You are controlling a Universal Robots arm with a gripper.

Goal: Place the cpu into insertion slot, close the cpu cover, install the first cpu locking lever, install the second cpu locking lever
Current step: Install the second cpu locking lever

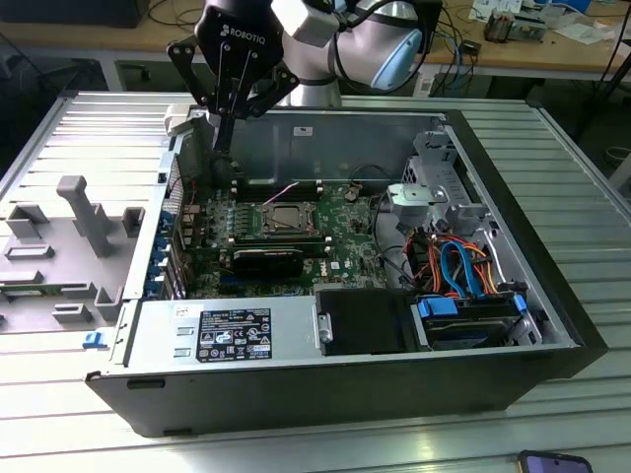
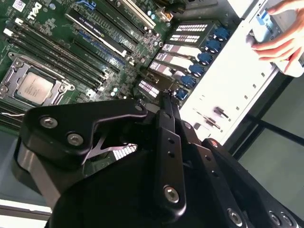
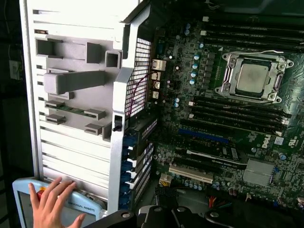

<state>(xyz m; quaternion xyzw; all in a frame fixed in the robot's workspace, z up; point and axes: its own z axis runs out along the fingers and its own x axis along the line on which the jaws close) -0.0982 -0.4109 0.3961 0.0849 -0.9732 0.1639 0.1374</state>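
Before you: open computer case (image 1: pixel 552 296) on the table (image 1: pixel 296 443). Cpu (image 1: pixel 284 218) sits in the insertion slot (image 1: pixel 258 225) on the board (image 1: pixel 345 246); gripper (image 1: pixel 226 133) above, toward the exterior view's left; power supply (image 1: pixel 222 333) in front.

A robotics lab or electronics workshop — an opened computer case (image 1: pixel 325 384) lies on a ribbed aluminium table (image 1: pixel 582 227), its green motherboard (image 1: pixel 286 236) exposed. Behind it, a wooden workbench (image 1: pixel 513 44) carries loose cables and parts — and a grey moulded fixture (image 1: pixel 69 246) sits beside the case.
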